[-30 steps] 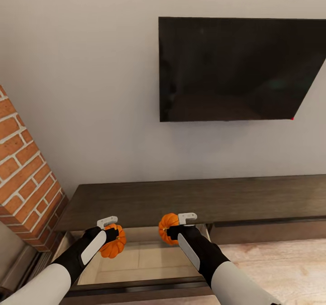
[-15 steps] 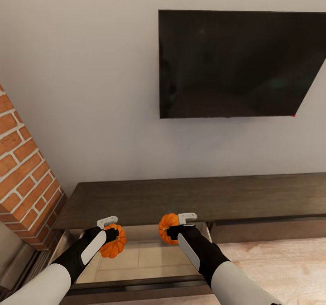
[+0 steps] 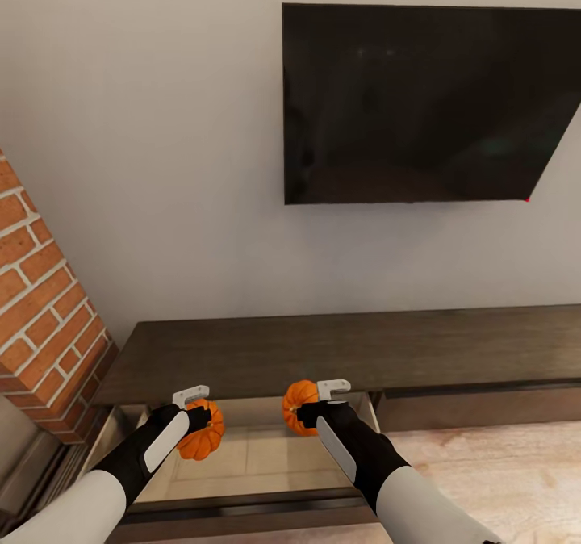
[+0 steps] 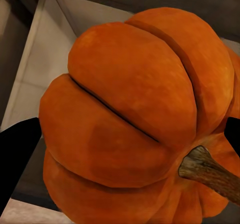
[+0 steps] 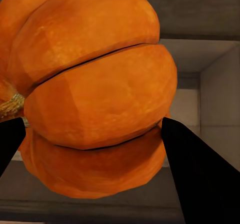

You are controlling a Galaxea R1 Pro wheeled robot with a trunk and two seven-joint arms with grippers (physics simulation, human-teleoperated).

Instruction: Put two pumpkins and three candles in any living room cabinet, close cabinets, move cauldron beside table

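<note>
I hold both pumpkins over the cabinet's open drawer (image 3: 250,463), whose inside is light beige. My left gripper (image 3: 198,423) is shut on one orange ribbed pumpkin (image 3: 202,441) (image 4: 135,119), its brown stem showing in the left wrist view. My right gripper (image 3: 311,407) is shut on the other pumpkin (image 3: 297,405) (image 5: 95,89). The dark-brown cabinet (image 3: 347,354) runs along the wall, its flat top bare. Both pumpkins hang above the drawer's back part, apart from its floor. The candles and the cauldron are out of view.
A black TV (image 3: 428,104) hangs on the white wall above the cabinet. A red brick column (image 3: 40,318) stands at the left, close to my left arm. The drawer's dark front edge (image 3: 242,508) lies below my wrists. Light wood floor (image 3: 500,471) lies at the right.
The head view has tilted downward a little, so the TV sits higher in the picture. Both grippers keep their pumpkins over the open drawer, in nearly the same place.
</note>
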